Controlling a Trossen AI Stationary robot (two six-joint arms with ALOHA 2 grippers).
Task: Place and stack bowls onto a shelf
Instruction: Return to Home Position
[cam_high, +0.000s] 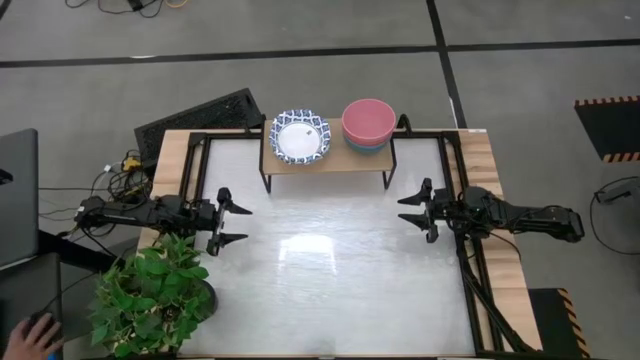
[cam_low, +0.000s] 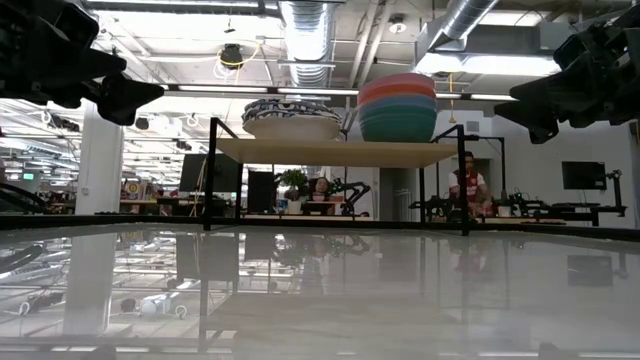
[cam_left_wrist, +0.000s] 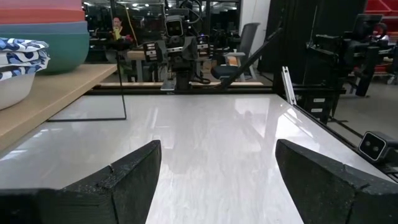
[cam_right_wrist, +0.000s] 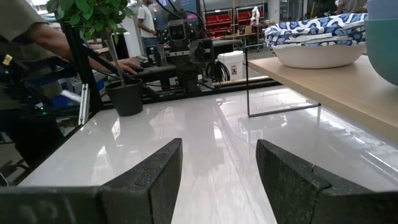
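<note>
High view: my left gripper (cam_high: 248, 224) and right gripper (cam_high: 403, 210) hover over the table (cam_high: 330, 290), facing each other, each with fingers spread apart and holding nothing. One shelf (cam_high: 340, 158) stands well apart from both and bears two stacks. The patterned bowls (cam_high: 300, 137) are nearer my left gripper, and I cannot count them. Red-pink bowls sit on green-blue bowls (cam_high: 362, 148), nearer my right.

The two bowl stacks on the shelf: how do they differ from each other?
The patterned stack shows a white centre and blue patterned rim; the plain stack is red-pink on top with green-blue beneath. In the low view the patterned stack is shallow and low, the plain stack clearly taller. Both rest on the shelf, untouched: the left gripper and right gripper are open, apart from them.
</note>
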